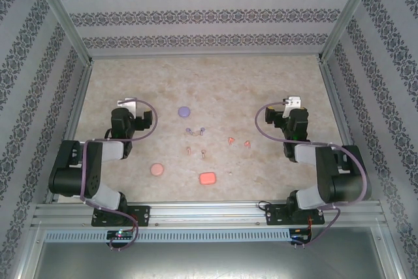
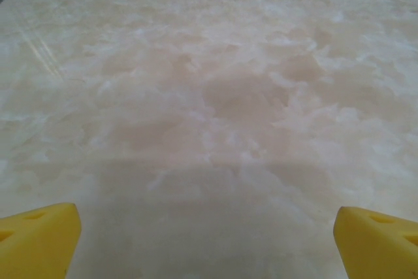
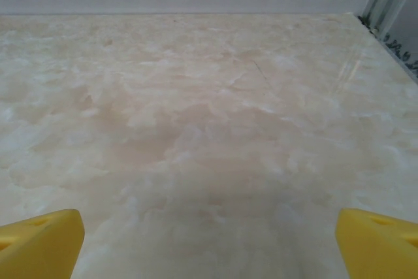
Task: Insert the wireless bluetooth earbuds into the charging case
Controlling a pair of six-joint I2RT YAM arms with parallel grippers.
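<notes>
Marbled beige tabletop (image 1: pixel 215 76) lies under both arms. From above I barely resolve stems on the specks at centre frame: purple earbuds (image 1: pixel 189 130), pale pink earbuds (image 1: pixel 204 153) below, coral earbuds (image 1: pixel 230 140) to the right. The left gripper (image 1: pixel 126 104) and right gripper (image 1: pixel 292 102) gape, grasping nothing, and their yellow fingertips (image 2: pixel 36 240) are cropped at the lower corners.

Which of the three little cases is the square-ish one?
The coral-red case, nearest the front edge. The purple case and the pink case both look round.

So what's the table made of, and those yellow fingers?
The table looks like glossy stone or marble-print laminate: cloudy cream swirls, faint light streaks. The yellow fingertips look like matte plastic or foam, without shine; unclear which.
</notes>
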